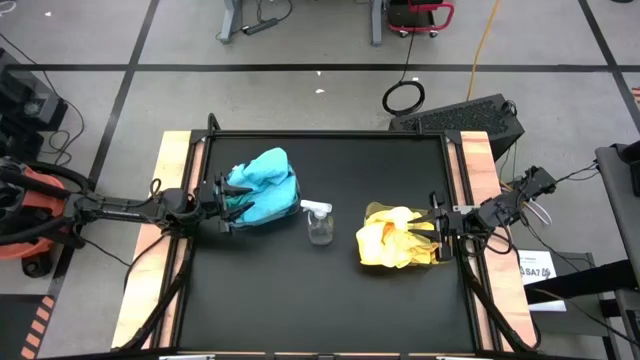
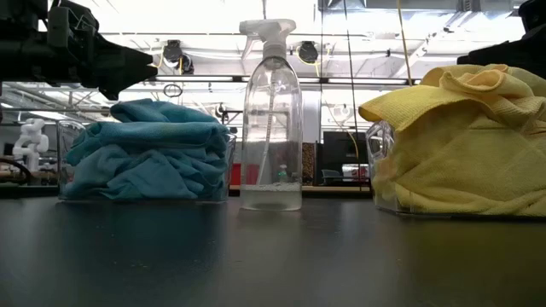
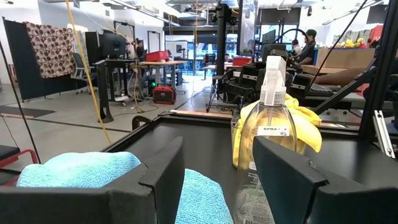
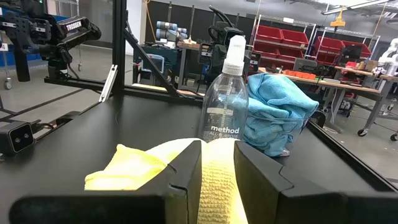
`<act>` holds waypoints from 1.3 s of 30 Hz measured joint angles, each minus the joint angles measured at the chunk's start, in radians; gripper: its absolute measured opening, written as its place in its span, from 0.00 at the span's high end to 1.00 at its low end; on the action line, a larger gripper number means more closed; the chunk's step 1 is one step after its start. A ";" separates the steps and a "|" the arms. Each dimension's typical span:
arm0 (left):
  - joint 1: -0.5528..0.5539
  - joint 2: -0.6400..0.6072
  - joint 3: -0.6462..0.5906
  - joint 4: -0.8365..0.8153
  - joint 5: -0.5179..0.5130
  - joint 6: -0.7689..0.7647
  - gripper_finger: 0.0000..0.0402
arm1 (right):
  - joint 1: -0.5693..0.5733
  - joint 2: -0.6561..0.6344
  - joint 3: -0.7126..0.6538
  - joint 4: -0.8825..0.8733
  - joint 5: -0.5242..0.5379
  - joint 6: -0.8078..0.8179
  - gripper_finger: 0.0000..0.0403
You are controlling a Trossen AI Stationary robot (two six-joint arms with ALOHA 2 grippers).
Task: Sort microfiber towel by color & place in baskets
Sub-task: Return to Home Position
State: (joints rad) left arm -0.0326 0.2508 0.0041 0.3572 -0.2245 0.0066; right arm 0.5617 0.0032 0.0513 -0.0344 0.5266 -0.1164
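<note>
**Table.** Matte black table top (image 1: pixel 330 300), flanked by pale wooden side boards (image 1: pixel 158 240).

**Towels and bins.**
- **Left of centre:** a heap of soft, napped turquoise-blue microfiber towels (image 1: pixel 265 182), crumpled into rounded folds. It rises well above the rim of a small clear plastic bin with rounded corners (image 2: pixel 61 166). Folded cloth shows pressed against the bin's see-through wall.
- **Right of centre:** a like heap of bright yellow microfiber towels (image 1: pixel 395 240), loosely rumpled with hemmed edges. It fills and overhangs a second clear plastic bin (image 2: pixel 380 162), and several folds spill past the rim.
- **Between the bins:** an upright clear plastic spray bottle with a white trigger head (image 1: pixel 320 224), touching neither bin.

**Left arm.** The dark left arm reaches in level from the table's left edge. The left gripper (image 1: pixel 222 196) hangs just beside the turquoise heap, on its outer side and clear of the table top. Its two dark, flat-faced fingers (image 3: pixel 155 180) are parted about halfway and hold nothing.

**Right arm.** The right arm reaches in from the right edge. The right gripper (image 1: pixel 438 232) sits at the outer edge of the yellow heap. Its fingers (image 4: pixel 186 180) are separated by a narrow gap only. Yellow cloth shows through the gap — a fold appears pinched between the fingers.
</note>
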 joint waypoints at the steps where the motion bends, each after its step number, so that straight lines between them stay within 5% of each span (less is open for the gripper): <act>1: 0.000 0.000 0.000 0.000 0.000 0.000 0.51 | 0.000 0.000 0.000 0.000 0.000 0.000 0.79; 39: 0.000 0.000 0.000 0.000 0.000 0.000 0.51 | 0.000 0.000 0.000 0.000 0.000 0.000 0.79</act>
State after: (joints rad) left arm -0.0326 0.2509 0.0041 0.3572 -0.2245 0.0066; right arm 0.5621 0.0032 0.0513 -0.0341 0.5266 -0.1165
